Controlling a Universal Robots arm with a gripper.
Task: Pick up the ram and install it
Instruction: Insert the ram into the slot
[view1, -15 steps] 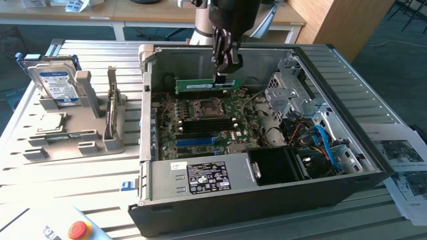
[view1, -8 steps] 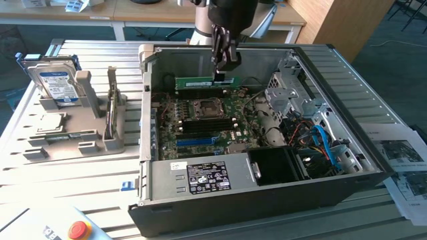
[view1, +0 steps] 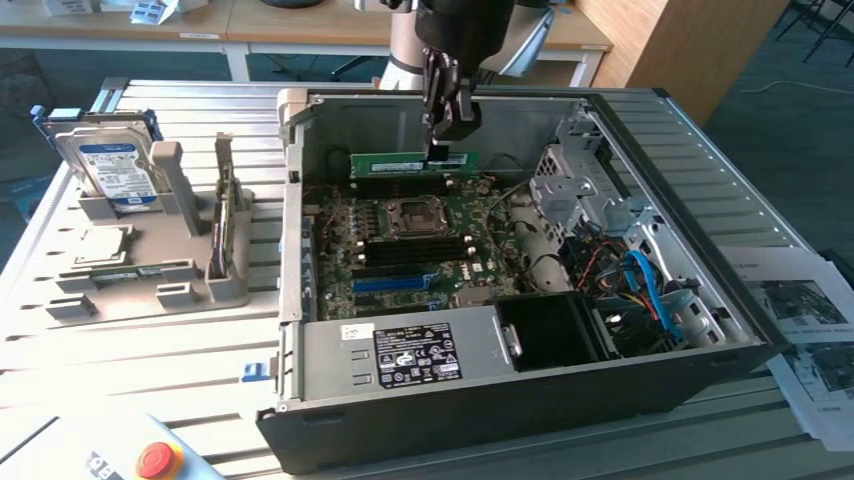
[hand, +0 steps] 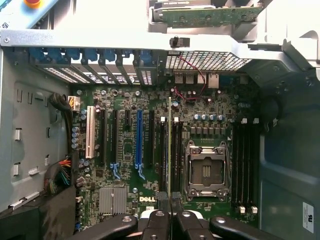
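We see the jaws closed on the ram (view1: 400, 162), pinching its top edge near one end. The arm (view1: 454, 40) reaches down into the open case (view1: 534, 400). The ram hangs straight below the jaws with its long edge level, and most of its length sticks out to one side of them. It sits over the black memory slots (view1: 407, 182) of the motherboard (view1: 467, 255). In the wrist view the ram is edge-on, a thin line running out from between the jaws, in line with the slots. Its lower edge does not touch a slot.

The empty CPU socket (view1: 416, 217) lies just beside the slots, below the jaws. The power supply (view1: 400, 355) is farther off, at the case wall. Well apart from the jaws, outside the case, a grey holder (view1: 174, 290) sits on the tabletop (view1: 147, 350). It carries a hard drive (view1: 110, 165) and a second stick (view1: 224, 205) standing on edge.
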